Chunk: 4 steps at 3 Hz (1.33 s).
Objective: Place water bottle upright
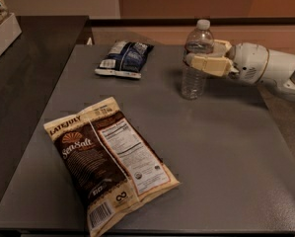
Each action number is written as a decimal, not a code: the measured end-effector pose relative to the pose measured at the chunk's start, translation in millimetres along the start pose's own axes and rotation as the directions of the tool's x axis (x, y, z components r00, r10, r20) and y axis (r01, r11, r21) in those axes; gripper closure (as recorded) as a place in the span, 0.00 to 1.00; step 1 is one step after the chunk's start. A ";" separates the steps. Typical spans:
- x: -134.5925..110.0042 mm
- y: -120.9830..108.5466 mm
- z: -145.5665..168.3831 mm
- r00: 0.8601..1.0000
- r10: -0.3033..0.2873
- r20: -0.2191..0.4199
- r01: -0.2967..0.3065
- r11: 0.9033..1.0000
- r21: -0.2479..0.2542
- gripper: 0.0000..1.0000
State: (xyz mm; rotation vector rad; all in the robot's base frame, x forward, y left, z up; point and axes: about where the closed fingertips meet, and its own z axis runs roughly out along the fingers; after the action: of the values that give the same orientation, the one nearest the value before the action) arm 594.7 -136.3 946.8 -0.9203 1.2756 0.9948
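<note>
- Our white gripper (195,55) squeezes the small clear plastic water bottle (194,82) around its middle.
- We check it stands flat on the grey table (226,147), then let go slowly.

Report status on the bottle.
End effector shut on bottle, far side of table. Bottle upright, base near surface. Chip bag, blue packet well clear.

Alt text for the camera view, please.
The gripper, reaching from the picture's right, has its fingers shut around an upright water bottle standing on a grey table. A large chip bag lies flat near the front, a small blue snack bag at the back.
</note>
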 end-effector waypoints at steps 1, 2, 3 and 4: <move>2.3 1.0 0.6 1.000 0.003 -0.002 -0.003 1.000 0.001 0.84; 5.2 2.0 1.0 1.000 0.001 -0.010 -0.001 1.000 0.002 0.61; 8.3 3.1 0.8 1.000 -0.002 -0.019 0.002 1.000 0.003 0.37; 10.3 3.8 0.2 1.000 -0.005 -0.025 0.006 1.000 0.019 0.13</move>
State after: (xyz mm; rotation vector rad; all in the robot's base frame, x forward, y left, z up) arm 591.5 -134.1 936.6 -0.9234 1.3008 0.9681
